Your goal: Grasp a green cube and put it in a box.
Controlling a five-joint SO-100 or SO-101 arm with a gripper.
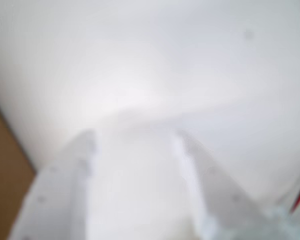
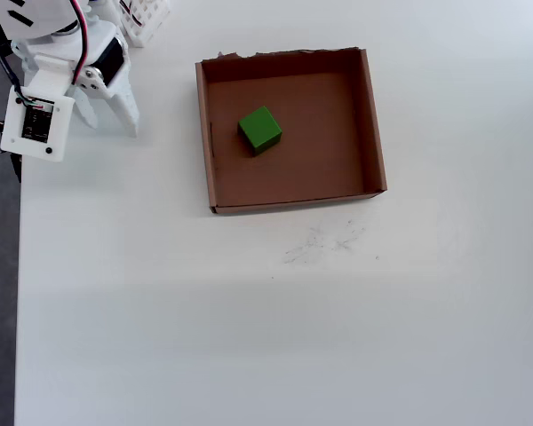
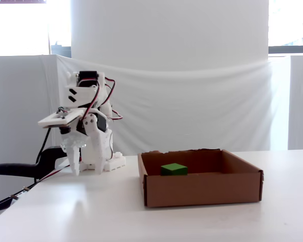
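Green cube [image 2: 260,130] sits inside the box [image 2: 291,205].
Cube rests flat, turned askew to the walls; the tool [image 2: 112,123], fingers parted and empty, points down at the bench [image 2: 249,337].

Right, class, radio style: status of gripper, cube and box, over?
Gripper open, empty, parked left of box in the overhead view. Green cube resting inside box. Nothing in the way.
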